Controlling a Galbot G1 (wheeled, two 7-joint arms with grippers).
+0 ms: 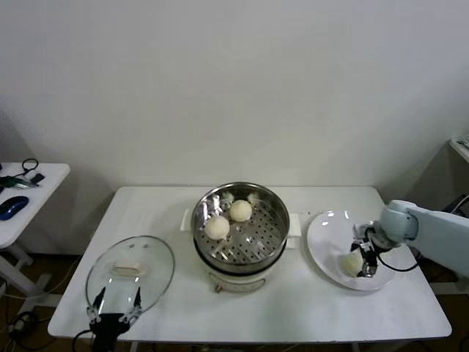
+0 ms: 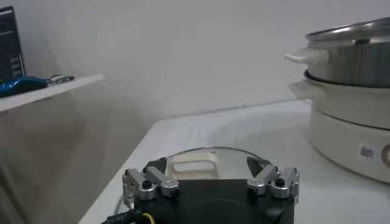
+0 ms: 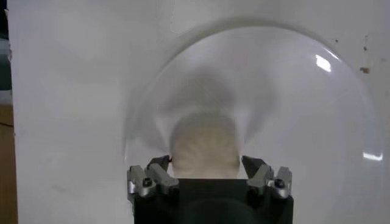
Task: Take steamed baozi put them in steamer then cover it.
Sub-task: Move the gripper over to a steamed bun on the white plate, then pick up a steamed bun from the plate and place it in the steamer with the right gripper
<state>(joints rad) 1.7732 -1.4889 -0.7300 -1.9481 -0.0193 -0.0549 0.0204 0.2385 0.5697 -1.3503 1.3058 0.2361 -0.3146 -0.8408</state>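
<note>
The steamer (image 1: pixel 272 246) stands mid-table with two baozi in it, one (image 1: pixel 218 227) at the front left and one (image 1: pixel 240 210) behind it. A third baozi (image 1: pixel 352 262) lies on the white plate (image 1: pixel 326 235) at the right. My right gripper (image 1: pixel 364 258) is open and low over the plate. In the right wrist view its fingers (image 3: pixel 159 165) stand either side of this baozi (image 3: pixel 204 146). The glass cover (image 1: pixel 130 271) lies flat at the table's front left. My left gripper (image 1: pixel 113 312) waits open just in front of it, and the cover's beige handle (image 2: pixel 192 165) shows between its fingers.
A side table (image 1: pixel 29 198) with a blue mouse (image 1: pixel 13 207) and cables stands at the far left. The steamer's white base and side handle (image 2: pixel 308 56) rise to the right of my left gripper. A wall runs close behind the table.
</note>
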